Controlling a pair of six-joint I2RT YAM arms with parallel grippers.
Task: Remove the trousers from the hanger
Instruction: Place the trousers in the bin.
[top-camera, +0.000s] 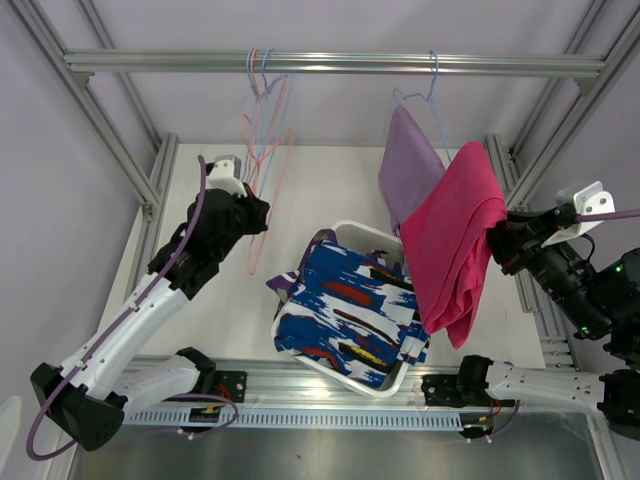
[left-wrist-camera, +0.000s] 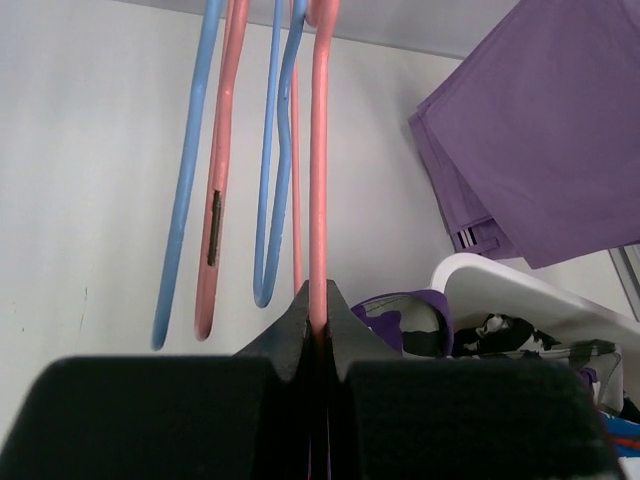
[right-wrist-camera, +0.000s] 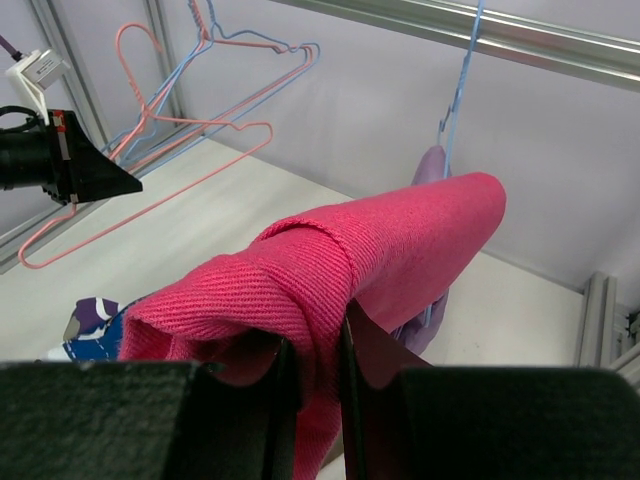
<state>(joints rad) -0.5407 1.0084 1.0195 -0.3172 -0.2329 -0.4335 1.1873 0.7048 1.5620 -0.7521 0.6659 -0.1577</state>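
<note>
Right gripper (right-wrist-camera: 320, 385) is pinched down narrow on a fold of the bright pink trousers (right-wrist-camera: 400, 240). The cloth is bunched between the two fingers and spills over both of them. From there the pink cloth runs up and away to the blue hanger (right-wrist-camera: 453, 110), and its far end sticks up in a fold in front of the wire. Can't tell if it's hooked over the wire or not. In the top view the rest hangs in a long drape just left of the claw, over the right corner of the white basket (top-camera: 345, 230). The lilac trousers (top-camera: 408, 165) are on that hanger, right behind the pink pair and touching it. The hook sits over the metal rail (top-camera: 330, 63).

Left gripper (left-wrist-camera: 318, 312) is clamped tight on the wire of a bare pink hanger (left-wrist-camera: 320, 150), swung out from the bunch of other hangers (top-camera: 262, 110) at the rail's left end.

In the basket, the blue-white patterned trousers (top-camera: 345, 310) lie on top. A purple-white camo pair (left-wrist-camera: 400, 318) pokes out at the edge, and the black flecked ones (left-wrist-camera: 515, 335) sit just inside the rim.
</note>
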